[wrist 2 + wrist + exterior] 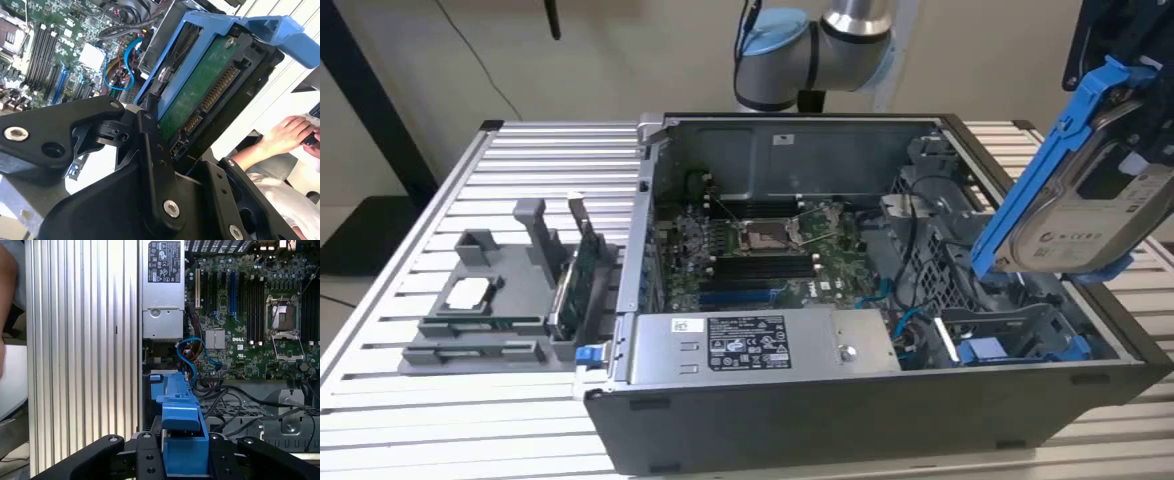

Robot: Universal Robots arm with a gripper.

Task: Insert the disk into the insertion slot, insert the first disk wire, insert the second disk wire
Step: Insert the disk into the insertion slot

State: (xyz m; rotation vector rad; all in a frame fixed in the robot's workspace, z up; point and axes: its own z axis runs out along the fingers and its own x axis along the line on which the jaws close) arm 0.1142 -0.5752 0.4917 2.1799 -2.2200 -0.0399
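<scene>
Grip: end effector (185, 454) clamped on disk (1078, 190) | Pose: disk tilted, above open computer case (854, 405), exterior view's right | Base: case on worktop (440, 425)

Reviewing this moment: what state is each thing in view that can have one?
the disk: held in the air, tilted, above the case, not yet inserted.
end effector: shut on the disk.
computer case: open, interior exposed.
blue cable: curled inside the case; its ends cannot be made out.
</scene>
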